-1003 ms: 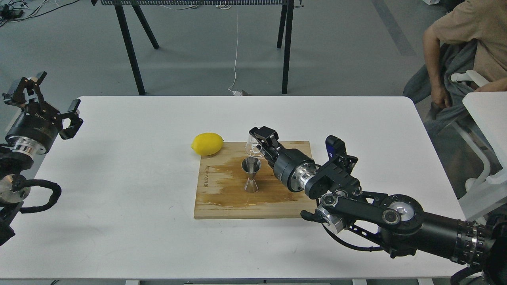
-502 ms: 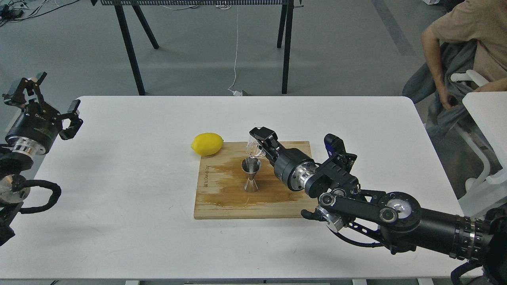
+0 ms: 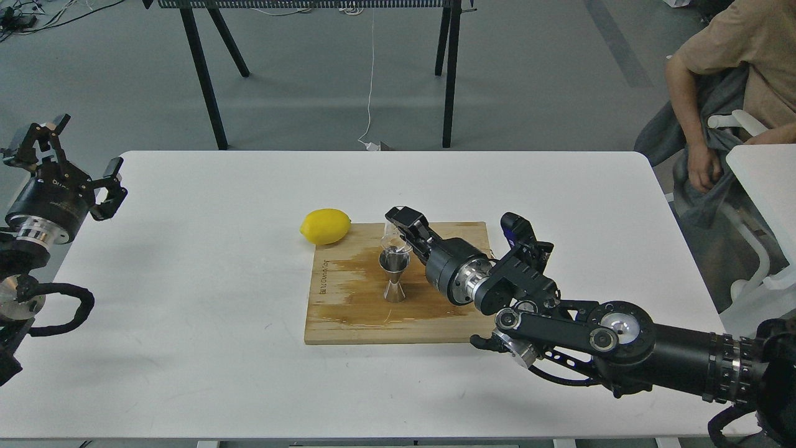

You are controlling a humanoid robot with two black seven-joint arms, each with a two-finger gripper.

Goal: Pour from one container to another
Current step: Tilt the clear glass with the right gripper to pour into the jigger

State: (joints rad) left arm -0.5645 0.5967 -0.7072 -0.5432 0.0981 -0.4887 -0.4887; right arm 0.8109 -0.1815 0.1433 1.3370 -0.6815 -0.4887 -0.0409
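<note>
A steel hourglass jigger stands upright near the middle of a wooden cutting board. Just above its rim hangs the small clear glass cup, tipped over toward the jigger, with my right gripper shut on it. The right arm reaches in from the lower right across the board. My left gripper stands open and empty beyond the table's far left edge, well away from both containers.
A yellow lemon lies at the board's back left corner. The board shows wet, darker patches. A seated person is at the back right, next to a white side table. Black table legs stand behind.
My right gripper has dropped and shifted slightly left, bringing the tipped glass cup closer onto the jigger's rim. The left arm has barely moved.
</note>
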